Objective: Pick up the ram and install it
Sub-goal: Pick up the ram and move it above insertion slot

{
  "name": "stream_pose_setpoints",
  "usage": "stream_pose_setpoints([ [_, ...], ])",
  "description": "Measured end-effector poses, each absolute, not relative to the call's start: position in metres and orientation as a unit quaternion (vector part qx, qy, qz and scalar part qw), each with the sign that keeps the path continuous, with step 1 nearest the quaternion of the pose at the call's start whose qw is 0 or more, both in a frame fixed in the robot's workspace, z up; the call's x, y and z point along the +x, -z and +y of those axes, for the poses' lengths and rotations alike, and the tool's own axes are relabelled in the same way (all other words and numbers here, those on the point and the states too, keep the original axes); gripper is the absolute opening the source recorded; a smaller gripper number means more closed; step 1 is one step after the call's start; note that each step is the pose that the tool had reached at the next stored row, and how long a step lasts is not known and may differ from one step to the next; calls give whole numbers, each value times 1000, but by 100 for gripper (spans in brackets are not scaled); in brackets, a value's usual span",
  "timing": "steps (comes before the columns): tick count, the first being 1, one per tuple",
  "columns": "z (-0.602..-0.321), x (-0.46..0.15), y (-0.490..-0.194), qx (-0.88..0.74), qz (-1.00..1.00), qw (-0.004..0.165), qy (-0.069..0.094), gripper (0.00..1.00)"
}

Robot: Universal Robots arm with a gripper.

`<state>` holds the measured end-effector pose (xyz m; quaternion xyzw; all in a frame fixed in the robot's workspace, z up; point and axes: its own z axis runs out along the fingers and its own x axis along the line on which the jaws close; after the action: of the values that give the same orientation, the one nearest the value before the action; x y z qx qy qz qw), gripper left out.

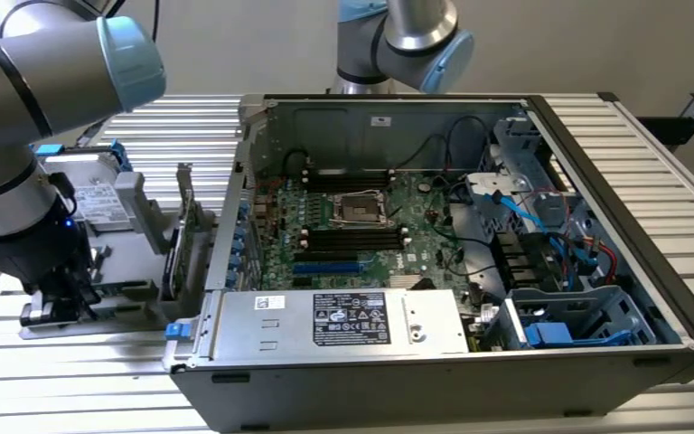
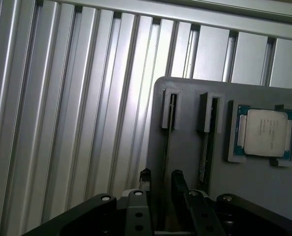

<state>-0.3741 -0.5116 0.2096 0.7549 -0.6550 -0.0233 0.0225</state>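
Now, starting at the exterior view's left, the robot arm [image 1: 10,181] reaches down so that its pincer [image 1: 68,298] is low over a gray holder [image 1: 124,307]. The holder sits on the ribbed metal desk [image 1: 33,380], just beside the open computer box [image 1: 444,384]. In the wrist view, the pincer [image 2: 160,175] is spread, with one black finger [image 2: 145,179] on each side of a thin groove in the holder. The ram [image 2: 168,147] stands on its edge in that groove, so it looks like a thin dark line, and it runs right into the gap between the two fingers. I think they are not touching it yet, but that is hard to be sure of. One groove over stands a second stick [image 2: 206,157] with a green edge, outside the pincer. Past that, a square silver chip [image 2: 266,132] lies flat in its own pocket. This looks like the grabbing step. To do it well, the pincer should be lined up straight over the ram, with the ram in the middle of the gap. It should press on the two flat sides and squeeze gently but firmly. A crooked grip could make the stick jam in the groove. Farther to the exterior view's right, inside the box, the long black slots [image 1: 350,240] sit on the green board [image 1: 432,217], well apart from the ram.
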Motion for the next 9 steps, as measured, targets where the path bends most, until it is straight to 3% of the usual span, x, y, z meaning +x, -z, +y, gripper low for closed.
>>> stream_pose_setpoints([
  [9, -510, -374, -208, 749, -662, 22, 24, 31],
])
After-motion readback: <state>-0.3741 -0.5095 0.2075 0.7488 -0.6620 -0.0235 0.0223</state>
